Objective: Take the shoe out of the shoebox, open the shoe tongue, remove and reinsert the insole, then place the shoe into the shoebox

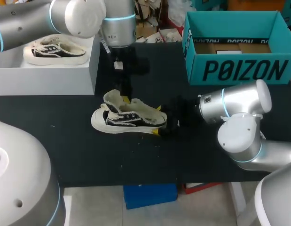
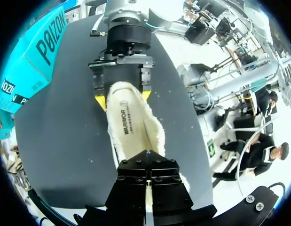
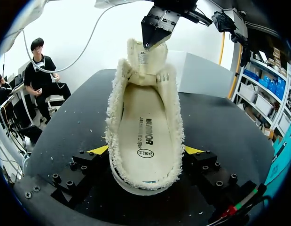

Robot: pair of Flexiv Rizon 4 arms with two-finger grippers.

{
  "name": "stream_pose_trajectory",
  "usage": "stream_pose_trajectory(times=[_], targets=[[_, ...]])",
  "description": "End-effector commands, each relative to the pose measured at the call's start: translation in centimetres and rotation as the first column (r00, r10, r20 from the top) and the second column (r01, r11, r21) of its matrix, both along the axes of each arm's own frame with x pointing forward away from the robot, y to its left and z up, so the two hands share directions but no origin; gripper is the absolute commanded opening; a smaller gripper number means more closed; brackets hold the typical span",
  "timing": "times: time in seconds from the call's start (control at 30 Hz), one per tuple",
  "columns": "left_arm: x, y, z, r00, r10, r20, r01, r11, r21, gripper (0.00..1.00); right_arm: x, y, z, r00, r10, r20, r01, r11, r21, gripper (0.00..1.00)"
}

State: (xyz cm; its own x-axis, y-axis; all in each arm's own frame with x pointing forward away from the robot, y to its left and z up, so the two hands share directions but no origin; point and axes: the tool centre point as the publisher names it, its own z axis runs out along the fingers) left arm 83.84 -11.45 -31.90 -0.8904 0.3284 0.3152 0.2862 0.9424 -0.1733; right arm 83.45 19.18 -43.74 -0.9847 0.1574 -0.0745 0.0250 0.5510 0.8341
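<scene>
Right wrist view: right gripper (image 3: 145,151) clamps the shoe (image 3: 136,181) at the heel, one yellow tip on each side. Left gripper (image 3: 156,33), fingers nearly together, pinches the tongue (image 3: 146,59) top, tongue upright. Insole (image 3: 143,122) lies inside. Shoe sits on the table (image 1: 89,155), well apart from the shoebox (image 1: 239,70).
</scene>
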Motion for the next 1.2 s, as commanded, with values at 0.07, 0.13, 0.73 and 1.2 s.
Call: stream_pose_trajectory(times=[0.07, 0.13, 0.73, 1.2], targets=[[0.4, -0.7, -1.1, 0.998, 0.008, -0.063, -0.007, 1.0, 0.014, 0.0, -0.1, -0.2, -0.4, 1.0, -0.002, 0.0, 0.002, 1.0, -0.001, 0.0], [0.3, -0.8, -1.4, 0.998, 0.013, -0.065, -0.013, 1.0, 0.012, 0.0, -0.1, -0.2, -0.4, 1.0, -0.002, 0.0, 0.002, 1.0, -0.001, 0.0], [-0.2, -1.1, -4.0, 0.997, 0.081, -0.014, -0.081, 0.997, -0.013, 0.0, -0.1, -0.2, -0.4, 1.0, -0.002, 0.0, 0.002, 1.0, -0.001, 0.0], [-1.0, -1.5, -5.8, 0.995, 0.099, -0.03, -0.1, 0.995, -0.016, 0.0, -0.1, -0.2, -0.4, 1.0, -0.002, 0.0, 0.002, 1.0, -0.001, 0.0]])
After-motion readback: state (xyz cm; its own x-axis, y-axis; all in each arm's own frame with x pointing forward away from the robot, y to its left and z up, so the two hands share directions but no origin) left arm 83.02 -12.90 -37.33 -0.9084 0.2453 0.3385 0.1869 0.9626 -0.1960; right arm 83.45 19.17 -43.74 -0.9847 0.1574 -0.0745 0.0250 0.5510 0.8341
